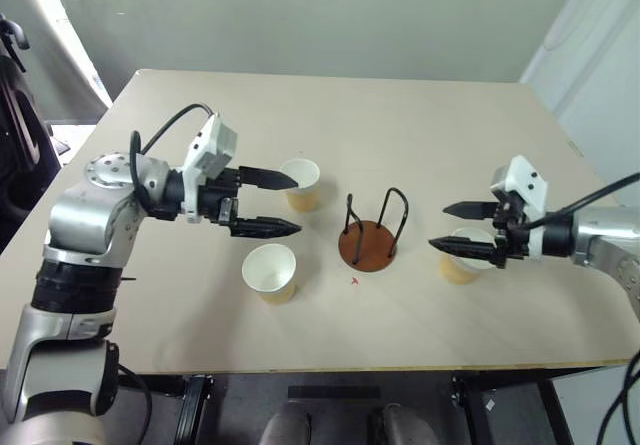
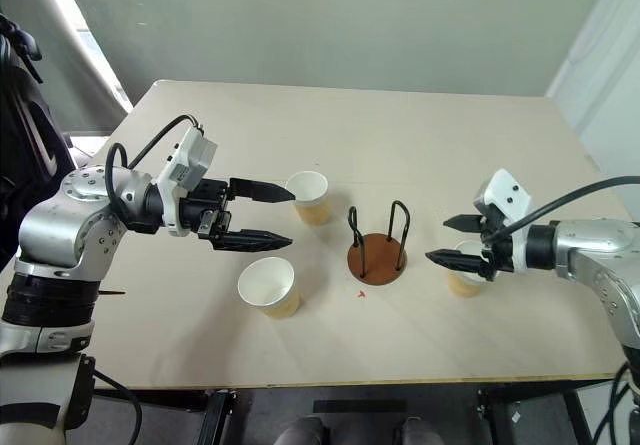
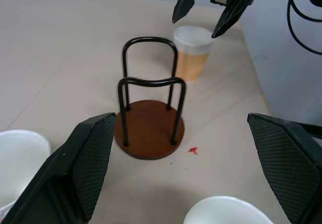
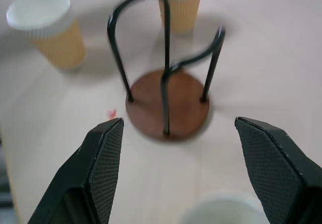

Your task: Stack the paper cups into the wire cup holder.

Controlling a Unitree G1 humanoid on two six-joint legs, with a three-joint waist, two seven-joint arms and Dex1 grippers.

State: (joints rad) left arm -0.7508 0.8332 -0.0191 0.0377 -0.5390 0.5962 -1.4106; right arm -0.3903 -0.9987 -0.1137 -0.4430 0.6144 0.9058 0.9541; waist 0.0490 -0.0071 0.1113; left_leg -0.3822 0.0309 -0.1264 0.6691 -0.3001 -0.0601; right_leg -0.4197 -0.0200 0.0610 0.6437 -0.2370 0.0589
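Observation:
The wire cup holder (image 1: 368, 244), a brown disc with two black wire loops, stands empty at the table's middle. One paper cup (image 1: 302, 184) stands upright left of it, another paper cup (image 1: 270, 272) nearer the front edge. My left gripper (image 1: 297, 203) is open and points toward the holder, its far finger lying across the front of the rear cup, with nothing held. The third paper cup (image 1: 461, 256) stands right of the holder. My right gripper (image 1: 440, 226) hovers open just above its rim, seen in the left wrist view as the right gripper (image 3: 195, 27) over the cup (image 3: 193, 53).
The tan table (image 1: 450, 135) has its front edge close below the cups and its right edge just past my right arm. A small red mark (image 1: 354, 281) lies in front of the holder. Dark equipment (image 1: 15, 105) stands off the table's left side.

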